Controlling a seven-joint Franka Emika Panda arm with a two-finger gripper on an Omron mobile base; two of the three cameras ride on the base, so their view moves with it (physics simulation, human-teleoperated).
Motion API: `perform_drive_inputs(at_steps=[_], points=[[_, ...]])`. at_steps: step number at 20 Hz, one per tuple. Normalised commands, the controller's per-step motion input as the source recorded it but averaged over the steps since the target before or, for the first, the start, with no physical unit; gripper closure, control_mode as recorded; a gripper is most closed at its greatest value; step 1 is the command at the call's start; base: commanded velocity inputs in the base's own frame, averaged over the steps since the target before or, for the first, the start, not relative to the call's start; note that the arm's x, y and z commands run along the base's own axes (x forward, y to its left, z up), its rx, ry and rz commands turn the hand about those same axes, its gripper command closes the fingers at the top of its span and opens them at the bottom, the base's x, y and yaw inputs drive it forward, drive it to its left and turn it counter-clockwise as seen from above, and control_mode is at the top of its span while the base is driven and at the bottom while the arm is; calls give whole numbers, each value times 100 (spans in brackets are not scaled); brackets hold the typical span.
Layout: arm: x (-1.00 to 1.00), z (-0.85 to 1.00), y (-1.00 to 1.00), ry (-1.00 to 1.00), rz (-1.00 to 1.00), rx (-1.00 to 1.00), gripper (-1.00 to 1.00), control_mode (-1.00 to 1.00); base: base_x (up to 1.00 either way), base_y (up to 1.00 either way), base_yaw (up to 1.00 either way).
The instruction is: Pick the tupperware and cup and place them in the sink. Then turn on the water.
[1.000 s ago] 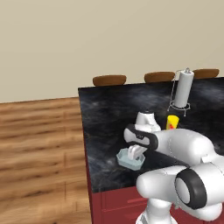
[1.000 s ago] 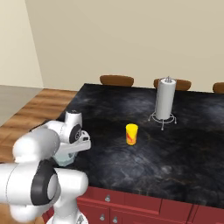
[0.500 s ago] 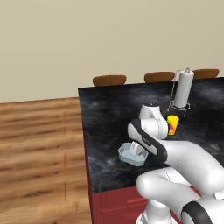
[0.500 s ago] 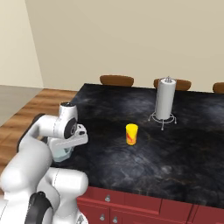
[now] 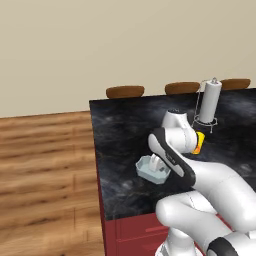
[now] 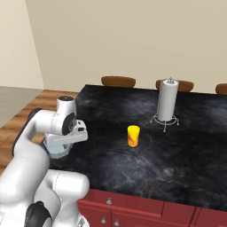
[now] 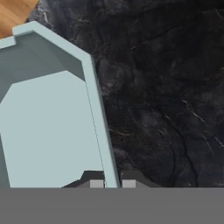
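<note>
The tupperware (image 5: 152, 169) has risen off the counter (fingers (image 7: 97, 180) pinching its wall) as the arm lifted.

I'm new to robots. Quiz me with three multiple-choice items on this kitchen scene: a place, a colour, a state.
1. Where is the cup?
A. on the black counter
B. on the floor
C. in the gripper

2. What colour is the tupperware?
A. red
B. pale blue-grey
C. black

3. What is the gripper doing?
A. hanging open
B. clamping the tupperware's wall
C. holding the towel roll

Answers:
1 A: it stands alone on the stone top.
2 B: the hand view shows it.
3 B: one fingertip sits on each side of the wall.
</note>
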Motion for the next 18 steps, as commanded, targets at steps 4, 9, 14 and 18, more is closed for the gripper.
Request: perform_drive_inputs(at_steps=[4,9,14,18], points=[[0,42,0,3,-9,0,100,-100,0,0,0],[-7,38,-2,1,-4,0,100,-100,0,0,0],[-12,28,-5,0,-4,-1,100,-100,0,0,0],[-37,28,-2,0,-1,-1,100,-100,0,0,0]])
